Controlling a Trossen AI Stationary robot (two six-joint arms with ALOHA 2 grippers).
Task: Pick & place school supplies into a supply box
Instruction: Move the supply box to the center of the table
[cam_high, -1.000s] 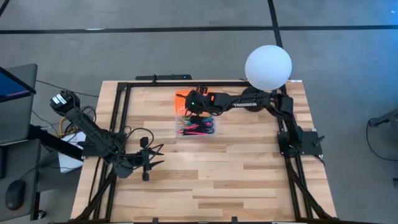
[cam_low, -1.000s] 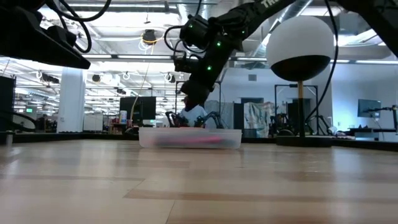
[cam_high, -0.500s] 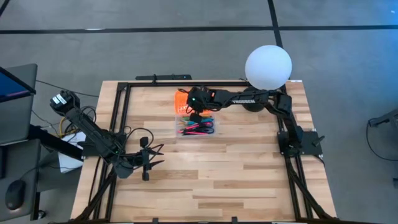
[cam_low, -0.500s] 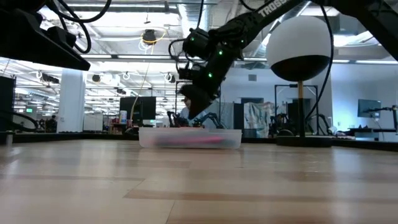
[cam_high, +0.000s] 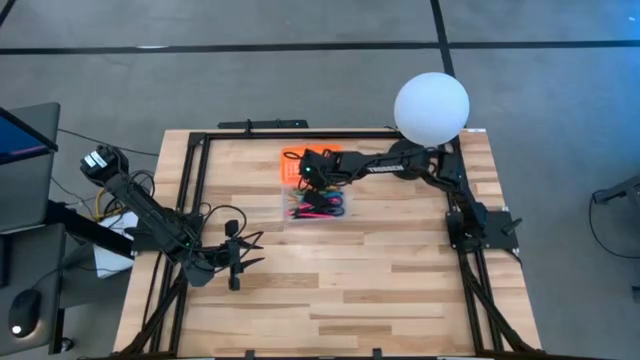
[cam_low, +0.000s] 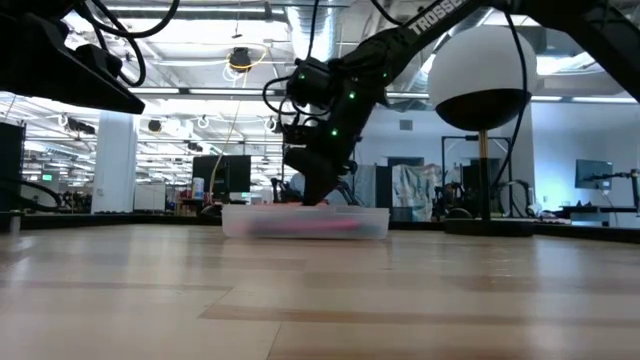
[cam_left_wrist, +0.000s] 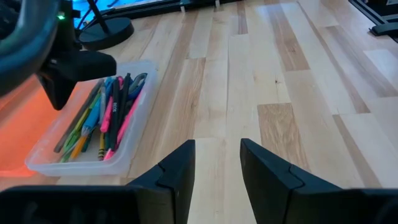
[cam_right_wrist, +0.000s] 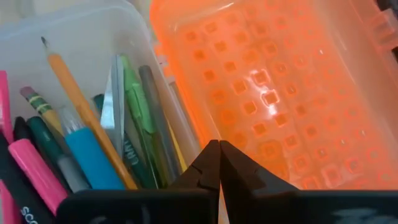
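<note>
Supply box (cam_high: 313, 196) as landmark: clear tray lying on the worktop (cam_high: 380, 280), its orange lid (cam_right_wrist: 280, 93) folded open alongside. Pens, pencils and markers (cam_left_wrist: 106, 118) lie inside the tray. My right fingers (cam_right_wrist: 217, 165) are pressed fully together, holding nothing, poised over the seam where lid meets tray. My left fingers (cam_left_wrist: 214, 168) stand apart, empty, well away from the box, pointing past it. Risk, as I judge it: pushing the lid with closed tips could slide the light box instead of hinging it, or a protruding pencil could block closure.
</note>
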